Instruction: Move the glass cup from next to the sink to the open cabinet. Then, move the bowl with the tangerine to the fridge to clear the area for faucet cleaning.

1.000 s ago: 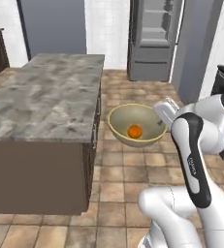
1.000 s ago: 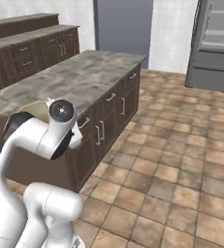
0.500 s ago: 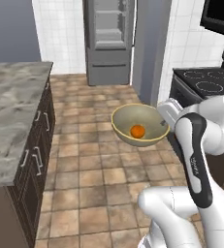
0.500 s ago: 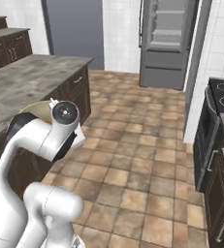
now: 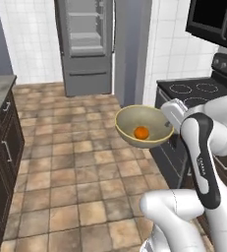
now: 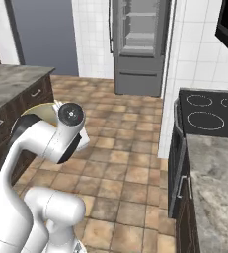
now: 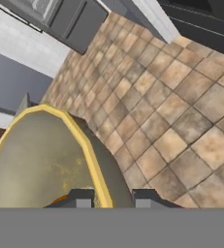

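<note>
I hold the yellow-rimmed bowl [image 5: 147,122] in the air above the tiled floor, with the orange tangerine [image 5: 141,132] resting inside it. My gripper [image 5: 169,120] is shut on the bowl's right rim. In the hand view the gripper [image 7: 108,197] has one fingertip on each side of the rim of the bowl [image 7: 40,160], and a sliver of the tangerine [image 7: 60,199] shows low inside. From the right base view, a piece of the bowl [image 6: 40,112] shows behind my arm. Ahead stands the grey fridge [image 5: 88,44] with its upper compartment open, also seen as the fridge [image 6: 140,39].
A black stove [image 5: 193,91] stands close on my right, also seen as the stove [image 6: 209,111], with a stone counter [image 6: 219,188] beside it. A dark microwave [image 5: 214,19] hangs above. The island counter [image 6: 12,84] is on the left. Tiled floor [image 5: 75,162] runs to the fridge.
The base has turned and driven, so the whole scene has shifted: the island has slid off to the left, the stove has come in on the right, the fridge is nearer. The bowl stays gripped.
</note>
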